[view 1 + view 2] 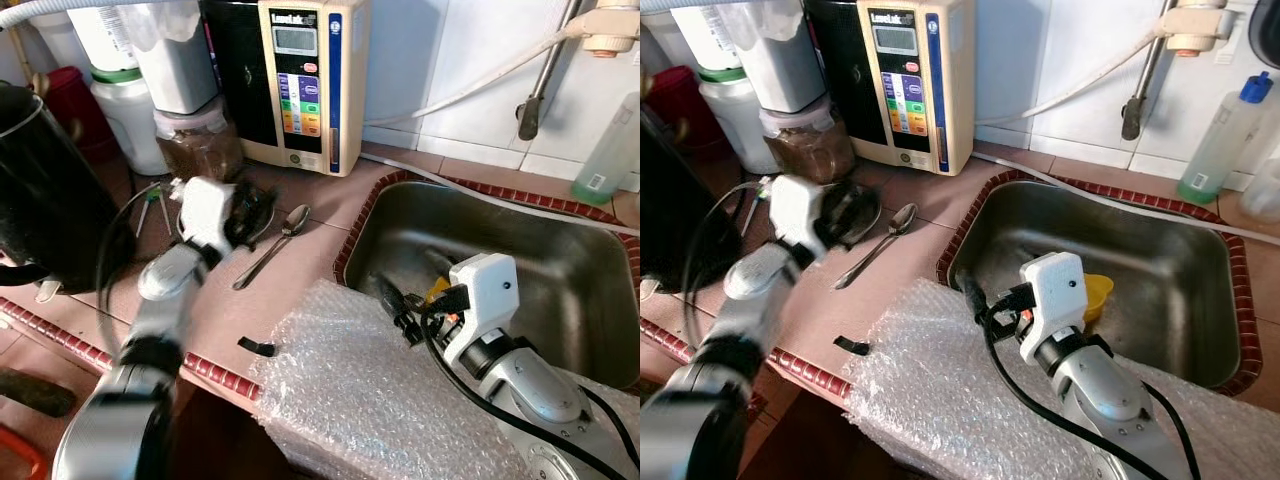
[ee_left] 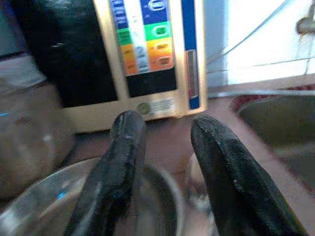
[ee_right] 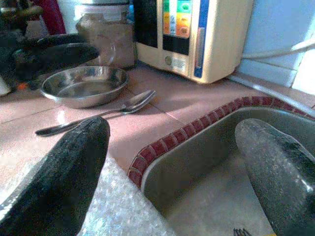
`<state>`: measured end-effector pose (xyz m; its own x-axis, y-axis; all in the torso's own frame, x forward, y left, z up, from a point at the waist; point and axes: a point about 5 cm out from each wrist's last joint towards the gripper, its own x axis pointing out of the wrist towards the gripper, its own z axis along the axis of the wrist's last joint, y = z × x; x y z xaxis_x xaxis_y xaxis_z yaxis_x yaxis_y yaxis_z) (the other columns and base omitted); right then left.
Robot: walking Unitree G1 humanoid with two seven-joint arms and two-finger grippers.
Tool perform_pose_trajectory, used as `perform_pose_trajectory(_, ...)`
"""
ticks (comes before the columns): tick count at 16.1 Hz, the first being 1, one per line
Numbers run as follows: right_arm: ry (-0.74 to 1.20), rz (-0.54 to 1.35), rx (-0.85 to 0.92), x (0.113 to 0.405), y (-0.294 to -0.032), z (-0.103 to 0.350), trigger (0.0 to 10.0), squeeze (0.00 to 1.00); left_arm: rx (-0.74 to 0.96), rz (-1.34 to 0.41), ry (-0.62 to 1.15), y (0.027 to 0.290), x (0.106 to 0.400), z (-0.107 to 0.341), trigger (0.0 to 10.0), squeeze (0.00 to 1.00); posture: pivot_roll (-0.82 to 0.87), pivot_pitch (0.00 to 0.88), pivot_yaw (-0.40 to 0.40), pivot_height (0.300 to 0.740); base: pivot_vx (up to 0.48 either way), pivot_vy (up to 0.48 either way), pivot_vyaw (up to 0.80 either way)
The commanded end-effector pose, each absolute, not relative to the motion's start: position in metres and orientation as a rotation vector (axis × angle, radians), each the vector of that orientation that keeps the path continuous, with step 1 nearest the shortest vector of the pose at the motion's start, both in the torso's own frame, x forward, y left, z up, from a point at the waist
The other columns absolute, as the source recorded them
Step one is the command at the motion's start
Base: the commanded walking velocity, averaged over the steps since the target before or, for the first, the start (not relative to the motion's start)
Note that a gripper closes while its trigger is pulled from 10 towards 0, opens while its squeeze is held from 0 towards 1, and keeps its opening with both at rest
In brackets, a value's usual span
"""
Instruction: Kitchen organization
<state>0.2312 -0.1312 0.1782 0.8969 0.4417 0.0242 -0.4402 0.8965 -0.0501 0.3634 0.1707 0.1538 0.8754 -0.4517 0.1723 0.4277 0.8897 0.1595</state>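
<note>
**Left gripper over the steel bowl; right gripper parted at the sink edge**

Counter of reddish tile (image 1: pixel 310 240) with a stainless sink (image 1: pixel 560 250) set into it, bordered by red mosaic trim.

Left gripper (image 2: pixel 165 147): reaching forward over the counter, arm blurred in both eye views. Fingers parted, nothing between them. They hover just above the rim of a shallow steel bowl (image 3: pixel 83 86); whether a fingertip touches the rim, cannot tell. From the right wrist view the black fingers sit above the bowl's far side.

Spoon (image 1: pixel 272 245): lies flat on the tile just beside the bowl, between bowl and sink, bowl end pointing toward the back wall, handle toward the counter's front edge.

Right gripper (image 3: pixel 172 162): low at the near left corner of the sink, fingers spread wide, empty. One finger over the bubble wrap (image 1: pixel 360 390), the other over the basin.

Bubble wrap: a large sheet draped across the front counter edge, near the sink's near rim.

In the sink: a yellow object (image 1: pixel 1095 295), partly hidden behind the right wrist.

Back of counter: a cream water ionizer (image 1: pixel 305 80) with coloured buttons, upright against the wall; a jar of brown contents (image 1: pixel 200 145) beside it; white containers (image 1: pixel 130 115) further left. A green-tinted bottle (image 1: pixel 1220 140) stands behind the sink at right.

A small black piece (image 1: pixel 256 347) lies on the tile near the wrap's edge.
</note>
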Motion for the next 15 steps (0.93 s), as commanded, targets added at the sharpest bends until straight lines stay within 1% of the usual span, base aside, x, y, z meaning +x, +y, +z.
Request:
perform_pose_trajectory(1,-0.036,0.437,-0.047,0.231,-0.133,0.176,10.0,0.00,0.164,-0.440,-0.237,0.180,0.359,0.160,10.0,1.00,-0.06,0.020,0.064,0.740,0.000,0.000,0.00)
perform_pose_trajectory(6,-0.045,0.445,-0.076,0.237,-0.135,0.177,10.0,0.00,0.252,-0.512,-0.240,0.181,0.335,0.150,10.0,1.00,-0.03,0.020,0.025,0.740,0.000,0.000,0.00)
perform_pose_trajectory(9,-0.043,0.450,-0.080,0.239,-0.137,0.175,10.0,0.00,0.258,-0.489,-0.210,0.187,0.314,0.141,10.0,1.00,-0.01,0.017,0.011,0.740,0.000,0.000,0.00)
perform_pose_trajectory(10,-0.042,0.454,-0.077,0.240,-0.135,0.173,10.0,0.00,0.270,-0.481,-0.192,0.189,0.301,0.137,10.0,1.00,0.01,0.019,0.004,0.740,0.000,0.000,0.00)
perform_pose_trajectory(12,-0.039,0.464,-0.072,0.242,-0.134,0.172,10.0,0.00,0.291,-0.482,-0.175,0.194,0.283,0.133,10.0,1.00,0.03,0.026,-0.007,0.740,0.000,0.000,0.00)
perform_pose_trajectory(13,-0.037,0.467,-0.071,0.243,-0.134,0.171,10.0,0.00,0.311,-0.490,-0.172,0.196,0.276,0.133,10.0,1.00,0.04,0.029,-0.017,0.740,0.000,0.000,0.00)
perform_pose_trajectory(15,-0.040,0.484,-0.068,0.246,-0.133,0.172,10.0,0.00,0.360,-0.452,-0.175,0.206,0.265,0.134,10.0,1.00,0.06,0.035,-0.030,0.740,0.000,0.000,0.00)
